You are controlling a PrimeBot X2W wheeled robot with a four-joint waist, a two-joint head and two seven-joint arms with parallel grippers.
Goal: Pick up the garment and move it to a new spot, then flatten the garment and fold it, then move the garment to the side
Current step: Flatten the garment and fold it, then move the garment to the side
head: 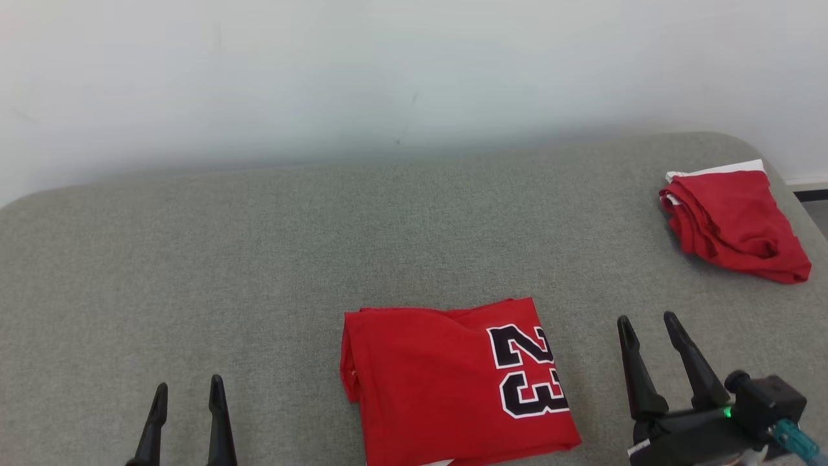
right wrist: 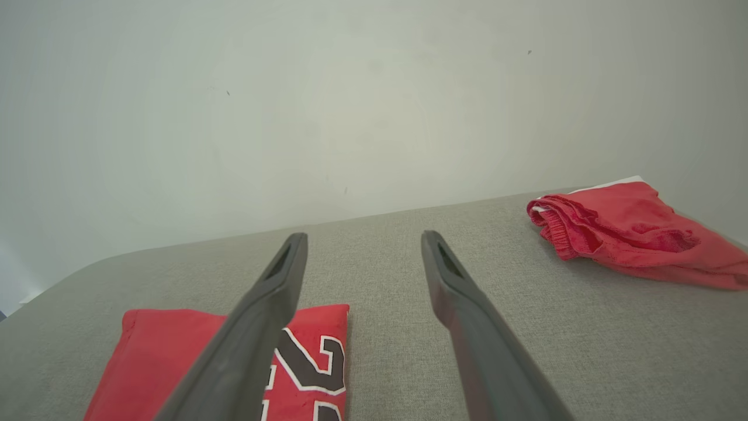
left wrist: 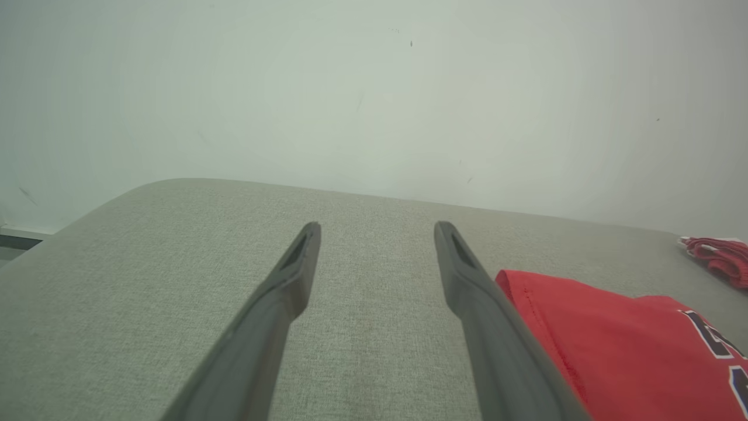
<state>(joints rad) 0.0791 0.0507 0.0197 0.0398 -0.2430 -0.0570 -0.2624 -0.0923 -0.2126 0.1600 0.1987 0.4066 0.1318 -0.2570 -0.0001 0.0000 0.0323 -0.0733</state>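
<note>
Two claws, both spread wide and both empty, that's the picture right now. The garment (head: 453,382), a red jersey with a black-and-white 23 facing up, lies folded into a tidy block on the grey cushion (head: 259,259), and everything else takes its place from it. The left gripper (head: 188,383) hovers well off the jersey's left edge, fingers apart over bare fabric. The right gripper (head: 646,317) sits near the jersey's right edge, just past the numbers, jaws equally wide and touching nothing. Far beyond the jersey's right rear corner a second red pile (head: 734,220) lies crumpled, well apart.

By my reading the fold is done and the move to the side is what's left. And here is where it can slip. Pinch only the top layer at the jersey's edge and the fold peels open on the lift. Grab with one claw alone and the far half sags out of square. Drag rather than lift, and that coarse cushion weave could catch the bottom layer and ruck it. Carry it too far toward the pile beyond its right corner and the two reds end up tangled. There's a pale sliver (head: 438,462) at the jersey's near edge. It may be a label or an inner layer, hard to say at the frame's border, and a loose layer there would spill first.
</note>
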